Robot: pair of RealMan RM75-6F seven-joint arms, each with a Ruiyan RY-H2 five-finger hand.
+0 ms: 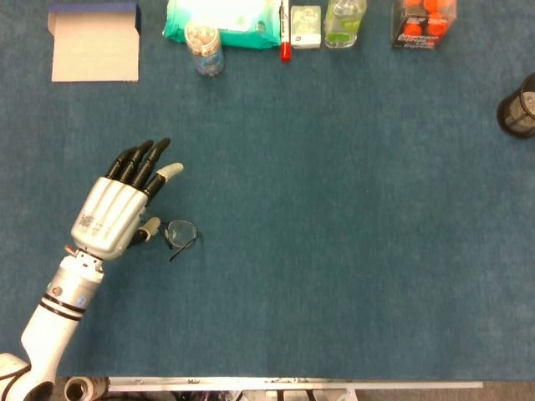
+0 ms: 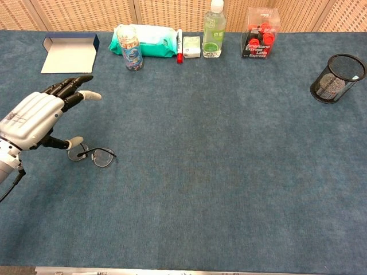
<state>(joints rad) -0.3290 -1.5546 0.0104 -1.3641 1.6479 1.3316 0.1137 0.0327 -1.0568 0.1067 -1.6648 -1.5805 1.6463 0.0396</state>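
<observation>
Left hand (image 1: 113,216) flat, fingers (image 1: 149,159) spread, over glasses (image 1: 180,234)

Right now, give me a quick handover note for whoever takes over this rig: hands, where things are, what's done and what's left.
Left hand: open, fingers spread, poised over the left lens of the glasses; its thumb looks close to the frame, contact unclear. It holds nothing.
Right hand: not in either view.
The glasses lie on the blue table, on its left side, with one lens showing beside the hand in the head view.
Done: the hand is at the glasses.
Left: no grip yet; the glasses are still on the table.
</observation>
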